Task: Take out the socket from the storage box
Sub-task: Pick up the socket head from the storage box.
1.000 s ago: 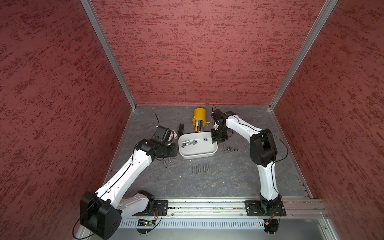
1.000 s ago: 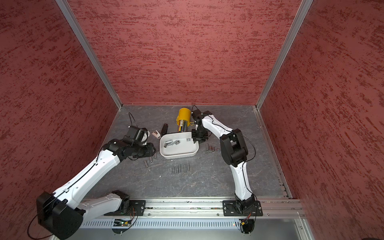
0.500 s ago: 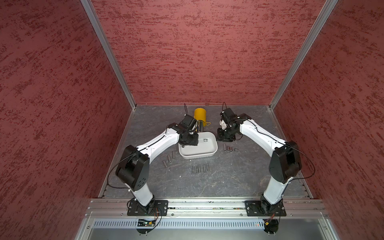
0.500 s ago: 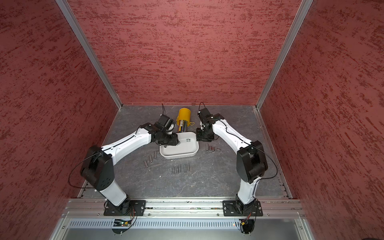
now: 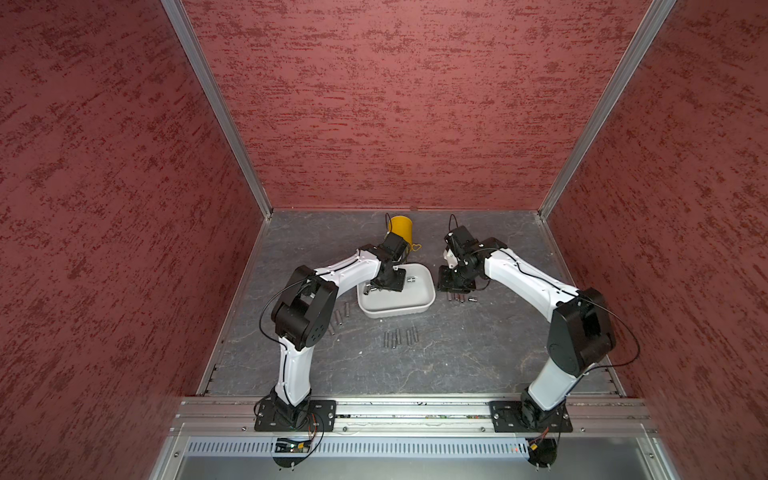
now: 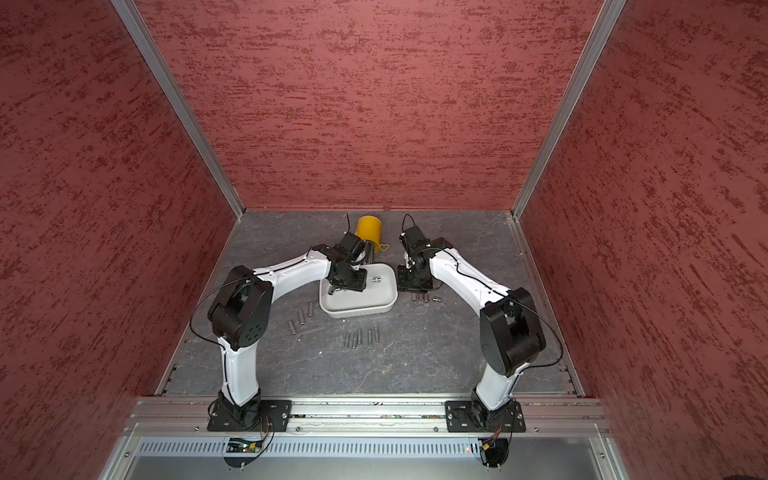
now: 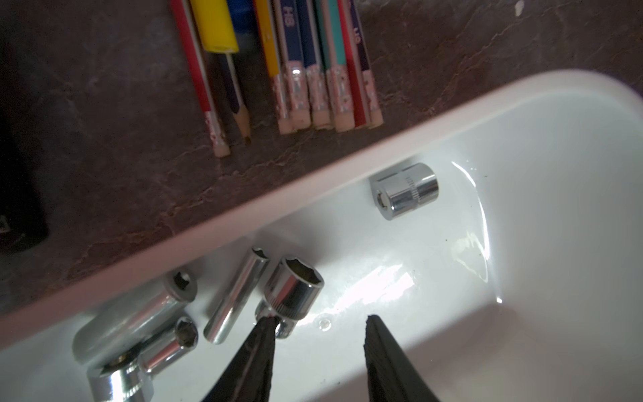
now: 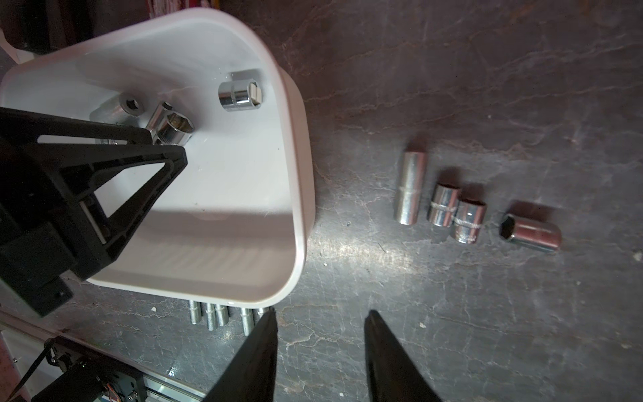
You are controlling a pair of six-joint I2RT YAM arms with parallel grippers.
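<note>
Two hands, fingers apart on both | left hand (image 7: 318,320) inside storage box (image 5: 397,308) — one fingertip (image 7: 257,348) against a socket (image 7: 292,292) | right hand (image 8: 322,313) above surface (image 8: 452,330), just beside the box

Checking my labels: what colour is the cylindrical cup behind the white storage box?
The cup is plain yellow, and it shows best in both top views.

Grey floor (image 5: 478,353), perhaps stone, bears box (image 5: 395,309), sockets (image 5: 399,337), pencils (image 7: 313,87).

arms (image 5: 345,270): white shells | joints (image 5: 305,309): black | cables (image 5: 260,318): black (thin, looped) | jaws: black, tapered
</note>
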